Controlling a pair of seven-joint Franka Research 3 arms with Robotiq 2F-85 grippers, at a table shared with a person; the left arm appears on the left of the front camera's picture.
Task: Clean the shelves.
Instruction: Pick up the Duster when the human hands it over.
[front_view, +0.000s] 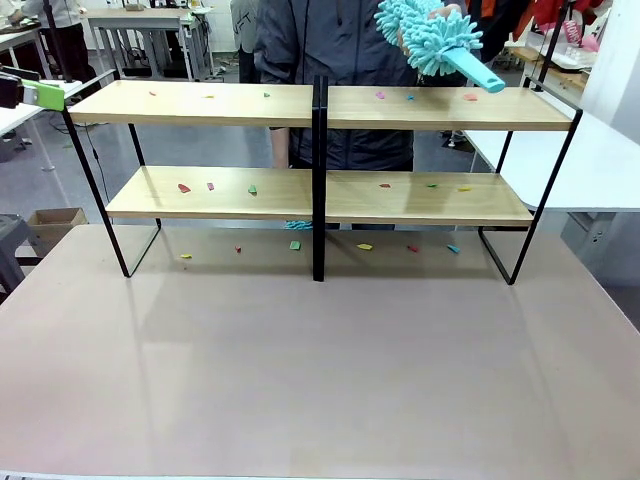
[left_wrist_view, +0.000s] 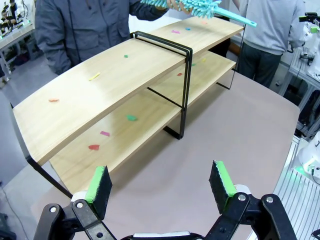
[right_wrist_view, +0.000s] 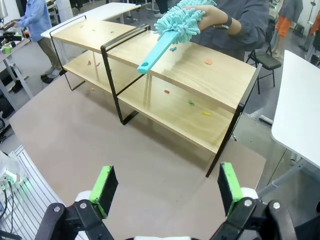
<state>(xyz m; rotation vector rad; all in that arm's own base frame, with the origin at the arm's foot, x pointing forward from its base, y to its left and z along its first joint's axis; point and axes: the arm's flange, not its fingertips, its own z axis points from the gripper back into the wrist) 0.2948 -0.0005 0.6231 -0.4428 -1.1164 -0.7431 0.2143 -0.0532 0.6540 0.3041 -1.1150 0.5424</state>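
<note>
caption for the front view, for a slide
Person holding a teal duster above the two-tier shelves dotted with coloured scraps.

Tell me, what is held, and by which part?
The person's hand grips the teal duster by its fluffy head; left gripper and right gripper are empty.

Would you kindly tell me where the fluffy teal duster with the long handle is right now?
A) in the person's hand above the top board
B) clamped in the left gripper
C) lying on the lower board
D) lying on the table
A: the person's hand holds the duster above the top board of the shelves, and the left gripper is open and empty.
</note>
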